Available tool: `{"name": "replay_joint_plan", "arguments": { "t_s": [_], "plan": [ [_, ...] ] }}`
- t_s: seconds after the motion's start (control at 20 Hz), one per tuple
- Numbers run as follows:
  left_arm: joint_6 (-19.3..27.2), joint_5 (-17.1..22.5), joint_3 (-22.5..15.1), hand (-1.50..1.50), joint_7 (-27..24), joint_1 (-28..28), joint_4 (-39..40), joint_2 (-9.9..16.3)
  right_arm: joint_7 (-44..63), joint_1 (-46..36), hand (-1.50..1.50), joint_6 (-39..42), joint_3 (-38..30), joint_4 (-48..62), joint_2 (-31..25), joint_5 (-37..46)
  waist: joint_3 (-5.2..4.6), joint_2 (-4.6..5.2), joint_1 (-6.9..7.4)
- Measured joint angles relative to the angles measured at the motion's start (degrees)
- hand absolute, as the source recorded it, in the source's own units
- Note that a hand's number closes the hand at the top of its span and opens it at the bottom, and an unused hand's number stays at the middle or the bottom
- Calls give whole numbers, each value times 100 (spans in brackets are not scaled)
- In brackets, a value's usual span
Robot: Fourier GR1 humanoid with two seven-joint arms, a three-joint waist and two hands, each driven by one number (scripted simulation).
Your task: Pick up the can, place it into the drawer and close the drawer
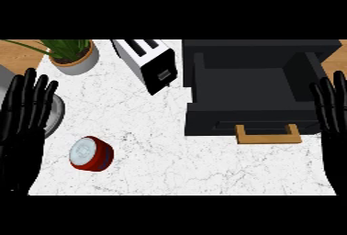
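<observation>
At seven o'clock, can (90, 153) upright, untouched; drawer (252, 98) open at two. Both hands, left (24, 110), right (332, 108), fingers straight. Approach can from above, left hand.

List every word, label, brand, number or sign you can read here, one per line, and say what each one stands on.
None: no readable text shows anywhere.
Red can: its silver top carries no legible marking.
Toaster: the small dark panel on its front is too blurred to read.
Open dark drawer, its wooden handle and the potted plant: no writing shows.
</observation>
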Motion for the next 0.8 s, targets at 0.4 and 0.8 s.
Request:
{"name": "replay_joint_plan", "arguments": {
  "t_s": [0.4,0.8],
  "plan": [
    [-2281,1840,-805,-150,-36,202,27,811,377,-25,-150,-134,-81,127,21,30,1,-19,-13],
    [-4377,3466,0,-150,-62,1000,461,2510,1048,415,-150,-235,-148,250,46,54,19,-36,86]
  ]
}}
